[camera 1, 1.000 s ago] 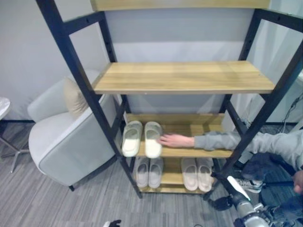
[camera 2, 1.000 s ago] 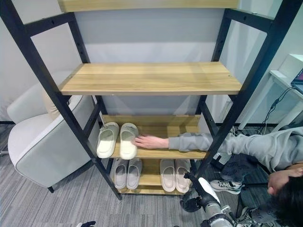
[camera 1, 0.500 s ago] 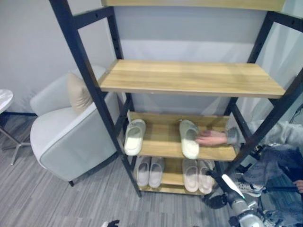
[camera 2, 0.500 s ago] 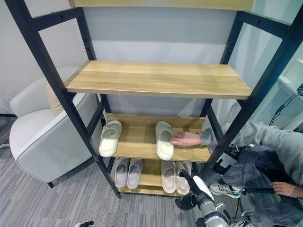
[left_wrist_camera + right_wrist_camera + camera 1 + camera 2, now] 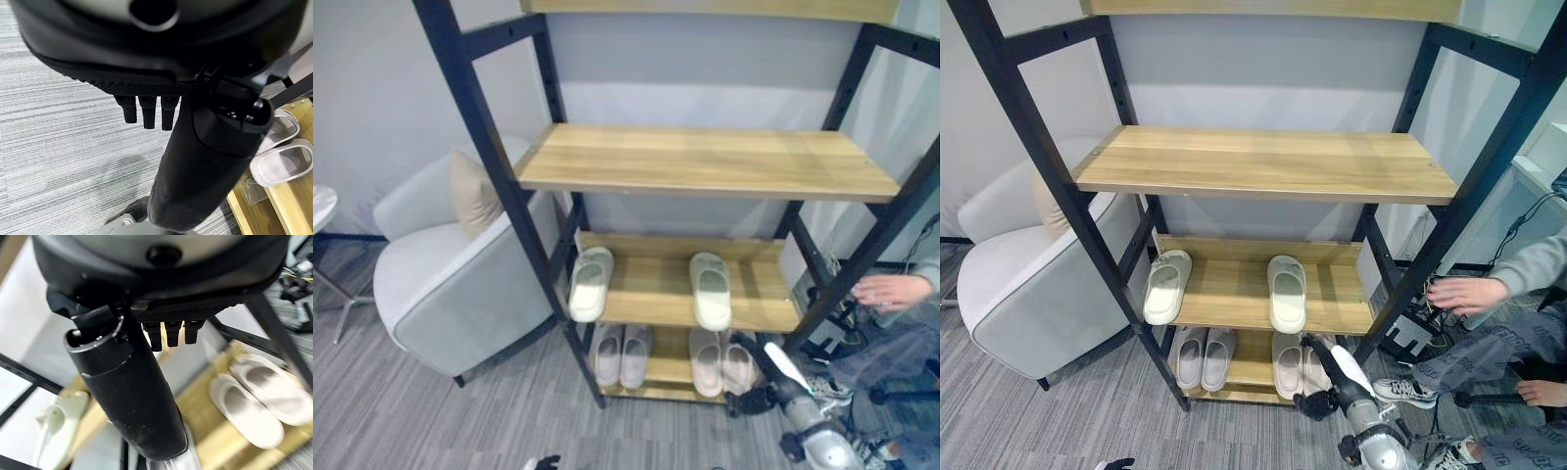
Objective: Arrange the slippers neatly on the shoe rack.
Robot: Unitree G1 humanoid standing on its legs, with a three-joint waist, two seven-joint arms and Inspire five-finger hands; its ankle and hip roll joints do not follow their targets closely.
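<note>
A: What do we see in front of us?

B: We face a shoe rack (image 5: 1087,235) with black slanted posts and wooden shelves. On the middle low shelf (image 5: 1234,294) lie two pale slippers, well apart. The left slipper (image 5: 1166,286) sits at the shelf's left end, just beside the black post, its toe near the front edge. The right slipper (image 5: 1287,293) lies right of the shelf's middle, its toe also reaching the front edge. Bare wood lies open between the two, and a narrower strip of bare wood lies between the right slipper and the right post.

A: And below that?

B: The bottom shelf (image 5: 1252,372) holds two pairs side by side, a grey pair (image 5: 1203,356) on the left and a beige pair (image 5: 1295,364) on the right, each pair's two slippers touching. The upper shelf (image 5: 1263,162) is bare wood.

A: Where are our hands?

B: Our right hand (image 5: 1317,403) hangs low in front of the rack's lower right corner, beside the beige pair. In its wrist view, our right hand (image 5: 168,333) has open fingers and a straight thumb, and it grips nothing. Our left hand (image 5: 544,461) shows at the bottom edge over the striped grey floor (image 5: 411,411). In its wrist view the left hand (image 5: 146,110) is likewise open and holding nothing.

A: Anything around the rack?

B: A grey armchair (image 5: 1028,294) stands left of the rack, touching or nearly touching the left post. To the right, a person's hand (image 5: 1464,294) in a grey sleeve is outside the right post, apart from the shelves.
</note>
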